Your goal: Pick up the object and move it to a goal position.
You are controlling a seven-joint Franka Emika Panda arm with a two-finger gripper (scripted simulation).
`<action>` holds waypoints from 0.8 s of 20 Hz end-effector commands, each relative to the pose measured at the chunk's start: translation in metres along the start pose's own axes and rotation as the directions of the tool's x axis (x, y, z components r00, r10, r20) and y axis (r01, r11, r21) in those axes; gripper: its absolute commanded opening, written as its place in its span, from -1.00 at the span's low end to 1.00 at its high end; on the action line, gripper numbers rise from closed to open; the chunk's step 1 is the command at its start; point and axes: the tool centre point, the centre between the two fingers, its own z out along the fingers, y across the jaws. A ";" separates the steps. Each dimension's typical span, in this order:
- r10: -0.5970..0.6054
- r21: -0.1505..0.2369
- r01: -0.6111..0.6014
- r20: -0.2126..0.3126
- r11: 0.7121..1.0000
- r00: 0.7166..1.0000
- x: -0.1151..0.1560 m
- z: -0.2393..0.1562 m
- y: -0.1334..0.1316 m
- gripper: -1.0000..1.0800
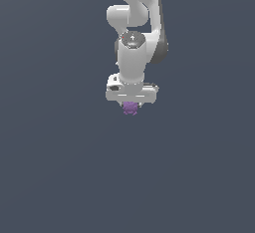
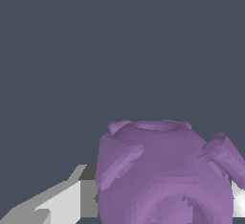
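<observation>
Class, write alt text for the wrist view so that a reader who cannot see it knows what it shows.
A small purple, knobbly ball with stubby bumps fills the lower part of the picture, seen close up between the white gripper's jaws, one grey-and-white finger touching its side. Behind it is only a plain dark blue-grey background.

Flat even light, blocky low-res render

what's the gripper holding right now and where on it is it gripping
The white gripper holds the small purple knobbly ball by its opposite sides, between the fingers.
</observation>
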 end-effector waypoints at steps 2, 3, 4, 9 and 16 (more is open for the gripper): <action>0.000 -0.001 0.000 -0.001 1.000 1.000 -0.013 -0.035 -0.023 -1.00; 0.000 -0.001 0.000 -0.001 1.000 1.000 -0.016 -0.046 -0.029 -1.00; 0.000 -0.002 0.000 -0.001 1.000 1.000 -0.020 -0.056 -0.036 -1.00; 0.000 -0.003 0.000 -0.001 1.000 1.000 -0.037 -0.106 -0.069 -1.00; 0.000 -0.002 0.000 0.000 1.000 1.000 -0.056 -0.167 -0.109 -1.00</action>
